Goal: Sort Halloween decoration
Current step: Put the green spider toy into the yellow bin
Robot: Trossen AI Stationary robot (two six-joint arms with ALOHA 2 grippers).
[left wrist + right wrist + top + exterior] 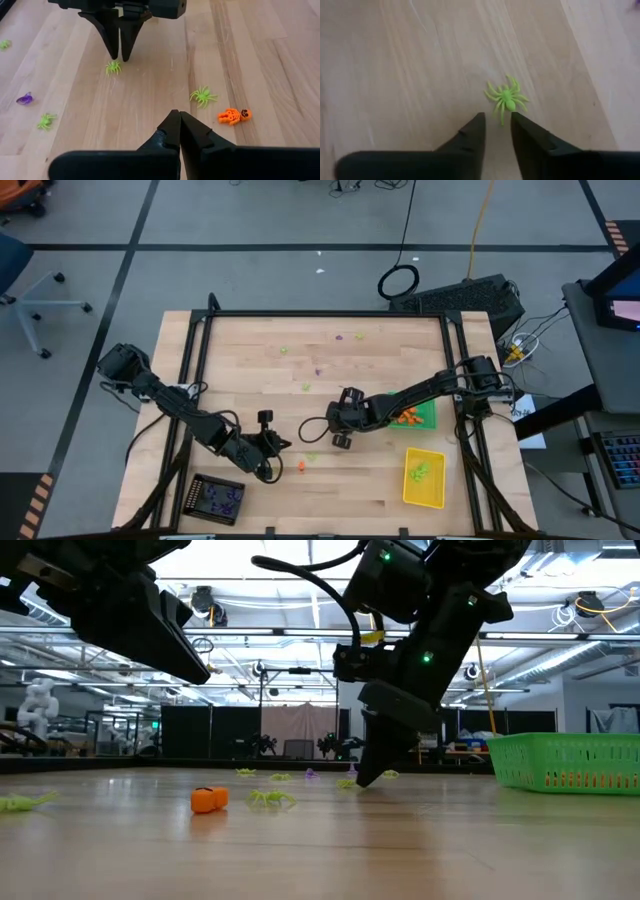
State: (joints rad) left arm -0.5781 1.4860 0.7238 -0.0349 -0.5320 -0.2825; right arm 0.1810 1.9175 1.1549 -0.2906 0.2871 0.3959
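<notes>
- Halloween decoration is found scattered over the pale wooden table [260,490]: a lime green plastic spider [506,99] lies just ahead of the right gripper [496,124], a second lime green spider [202,95] and an orange skeleton figure [232,116] lie near the left gripper [178,120], and a purple trinket [23,99] lies further off.
- Green mesh-walled rectangular tray [428,418] is seen to hold orange pieces; the right arm covers part of it.
- Yellow rectangular tray [424,478] is seen to hold lime green pieces.
- Black rectangular tray [216,499] is seen to hold purple pieces; single shapes cannot be made out.
- Right gripper jaws are noted slightly parted, tips low over the wood, grasping nothing.
- Left gripper jaws are noted clenched together and empty.
</notes>
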